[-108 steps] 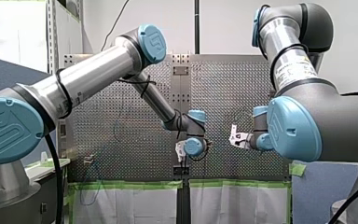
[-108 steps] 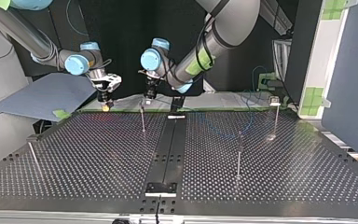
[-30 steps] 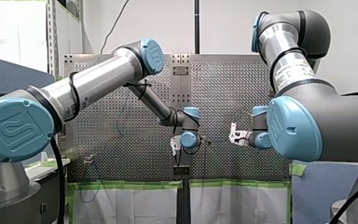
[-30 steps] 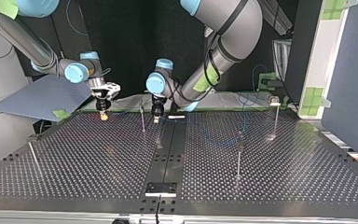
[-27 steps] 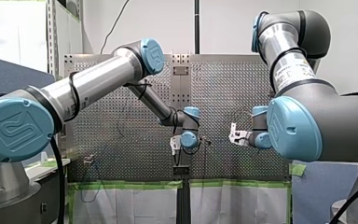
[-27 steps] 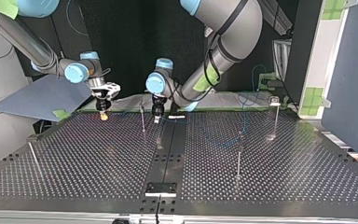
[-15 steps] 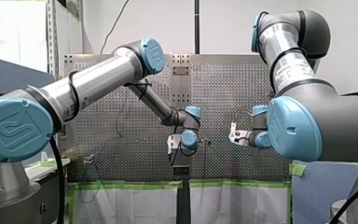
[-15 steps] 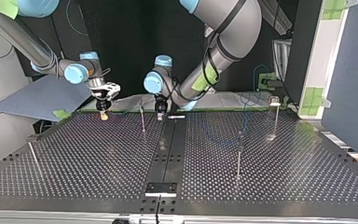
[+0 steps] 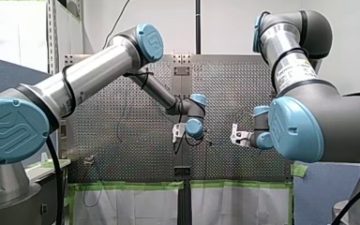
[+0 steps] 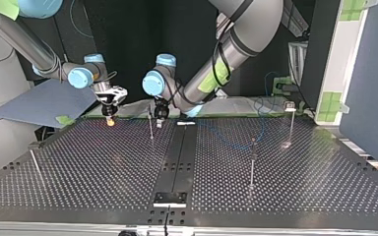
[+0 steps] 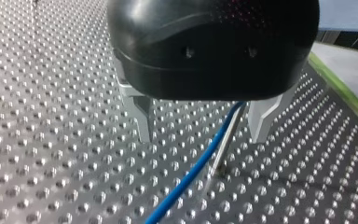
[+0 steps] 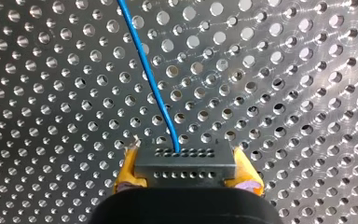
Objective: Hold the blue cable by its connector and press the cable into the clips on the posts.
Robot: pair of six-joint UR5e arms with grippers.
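Thin blue cable (image 12: 152, 85), straight out of a grey, many-holed connector (image 12: 185, 165) block.

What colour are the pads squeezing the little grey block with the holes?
Yellow pads, clearest in the right wrist view, either side of the connector.

Heads up, the far middle is tight: the left gripper (image 10: 159, 120) hangs right by a thin post (image 10: 150, 129), with the blue cable (image 11: 189, 175) draped off to its right in the top view. Nearer on the table (image 10: 103, 189) you've got room between two more posts (image 10: 251, 168).

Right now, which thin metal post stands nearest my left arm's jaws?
The thin metal post just left of the dark centre strip in the top view; the other three stand well away.
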